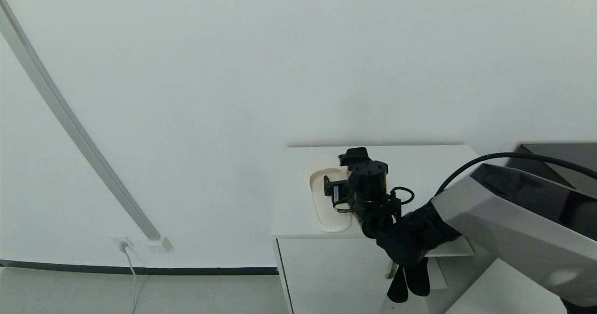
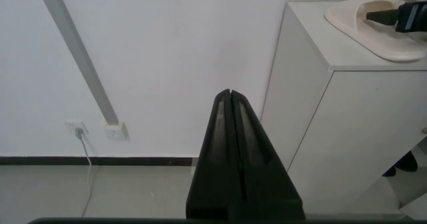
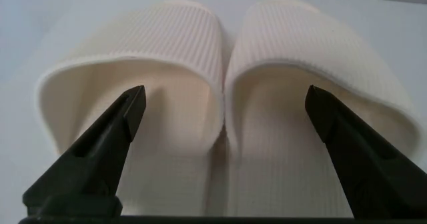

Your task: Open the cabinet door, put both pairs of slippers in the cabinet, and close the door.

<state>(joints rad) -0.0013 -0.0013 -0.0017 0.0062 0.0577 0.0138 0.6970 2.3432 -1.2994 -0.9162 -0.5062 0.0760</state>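
Right pincer [image 3: 223,107]: released, fingers [image 3: 100,144] spread wide, gripping nothing. Poised directly at the pair of cream slippers [image 3: 200,57], one fingertip before each slipper's opening, the pair framed between both tips. Contact between fingertips and slippers: cannot be told.

Slippers side by side, touching along the inner edges, ribbed straps up, soles flat on the surface [image 1: 419,169] that forms the top of the white cabinet [image 1: 326,267]. In the head view, placed toward the 9 o'clock end of that surface, near its front edge. Right arm lying across from 4 o'clock, covering the slipper on the 3 o'clock side.

Below the front edge of the surface, at 5 o'clock from the slippers: two dark rounded shapes [image 1: 409,281], kind not determinable.

Left pincer [image 2: 230,94]: clenched, fingers pressed flat together, nothing between them. Positioned well apart from the cabinet, off its 9 o'clock side, aimed at the white wall [image 1: 233,71].

On that wall, at 7 o'clock in the head view: a socket [image 1: 122,244] with a grey cable [image 1: 133,276] hanging to the floor [image 1: 186,290], and a pale trunking strip [image 1: 74,122] rising diagonally toward 10 o'clock.
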